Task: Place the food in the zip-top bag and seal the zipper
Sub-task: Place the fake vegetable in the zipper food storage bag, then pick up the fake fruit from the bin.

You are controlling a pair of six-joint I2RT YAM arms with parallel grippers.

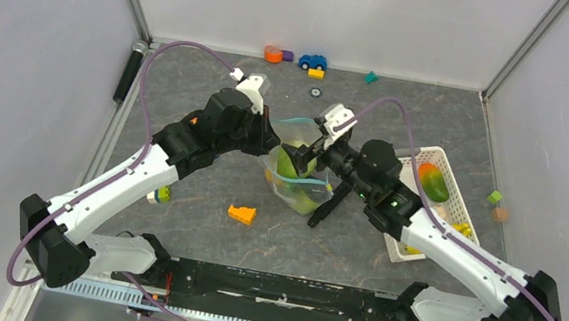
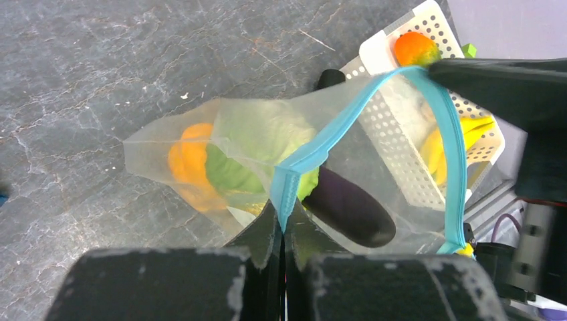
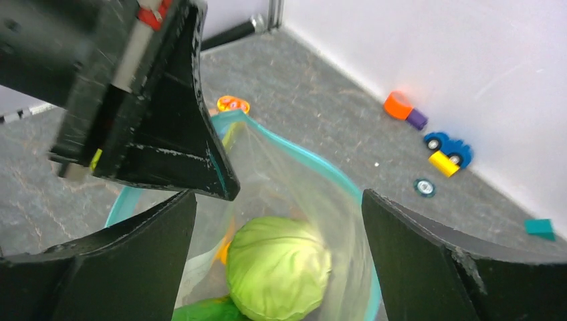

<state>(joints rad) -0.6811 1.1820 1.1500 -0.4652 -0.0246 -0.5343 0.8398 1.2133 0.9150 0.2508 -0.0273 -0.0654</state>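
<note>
Notably, left wrist view, unlike right, shows a purple eggplant [image 2: 348,208].

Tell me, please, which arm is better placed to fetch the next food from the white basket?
Right: the right gripper is open above the zip-top bag, the basket on its side; the left gripper is shut on the zipper.

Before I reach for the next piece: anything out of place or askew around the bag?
Nothing spilled or damaged. The zip-top bag is held open by the shut left pincer, zipper looped wide. One small yellow-green piece lies alone by the left arm, away from the basket.
</note>
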